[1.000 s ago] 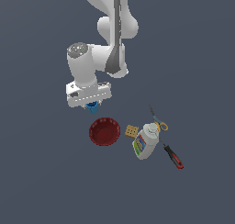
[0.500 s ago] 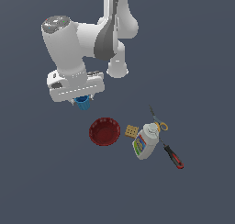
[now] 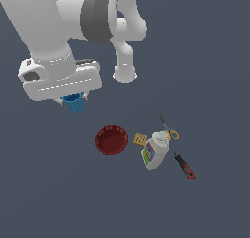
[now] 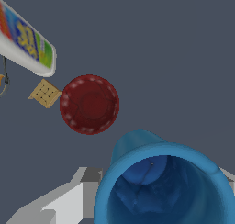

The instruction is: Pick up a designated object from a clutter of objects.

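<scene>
The small bright blue cup [image 3: 74,103] hangs under the white hand, well above the floor, with my gripper [image 3: 73,99] shut on it. In the wrist view the blue cup [image 4: 165,186] fills the near part of the picture, its mouth open toward the camera, and one grey finger [image 4: 69,198] shows beside it. Below lie the rest of the clutter: the dark red ribbed bowl [image 3: 111,139], the tan waffle square [image 3: 139,139], the white labelled bottle [image 3: 154,150], the yellow-handled scissors [image 3: 169,128] and the red-and-black screwdriver [image 3: 183,166].
The red bowl [image 4: 89,103], tan square [image 4: 45,93] and bottle [image 4: 25,42] also show far below in the wrist view. The arm's white links and dark joint [image 3: 100,15] fill the exterior view's upper left. The floor is plain dark grey.
The hand has risen toward the camera and drifted to the exterior view's left, carrying the blue cup up with it. The other items have stayed where they were.
</scene>
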Action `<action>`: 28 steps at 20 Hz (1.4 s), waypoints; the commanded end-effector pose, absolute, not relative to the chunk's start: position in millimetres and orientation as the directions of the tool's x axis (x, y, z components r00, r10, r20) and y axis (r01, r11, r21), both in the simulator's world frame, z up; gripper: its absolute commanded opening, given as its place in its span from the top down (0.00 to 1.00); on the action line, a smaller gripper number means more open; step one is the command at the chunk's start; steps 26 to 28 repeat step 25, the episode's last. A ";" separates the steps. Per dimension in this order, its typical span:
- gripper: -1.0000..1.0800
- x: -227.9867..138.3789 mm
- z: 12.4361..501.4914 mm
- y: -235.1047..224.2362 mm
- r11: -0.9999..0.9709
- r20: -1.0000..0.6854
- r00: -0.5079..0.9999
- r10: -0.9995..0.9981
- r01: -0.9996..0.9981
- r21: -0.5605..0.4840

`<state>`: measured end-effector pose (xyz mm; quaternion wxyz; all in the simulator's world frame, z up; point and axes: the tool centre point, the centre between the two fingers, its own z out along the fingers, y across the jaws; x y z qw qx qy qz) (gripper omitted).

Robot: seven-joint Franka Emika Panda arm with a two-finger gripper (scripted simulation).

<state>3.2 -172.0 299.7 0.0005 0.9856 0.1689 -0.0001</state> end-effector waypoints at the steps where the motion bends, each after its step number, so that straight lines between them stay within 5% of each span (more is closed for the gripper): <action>1: 1.00 12.6 317.7 -176.7 -0.943 0.000 0.943 0.334 0.334 0.001; 14: 1.00 48.9 380.8 -194.7 -0.943 0.000 0.943 0.334 0.334 0.000; 28: 1.00 58.0 394.6 -198.8 -0.942 0.000 0.942 0.334 0.334 0.000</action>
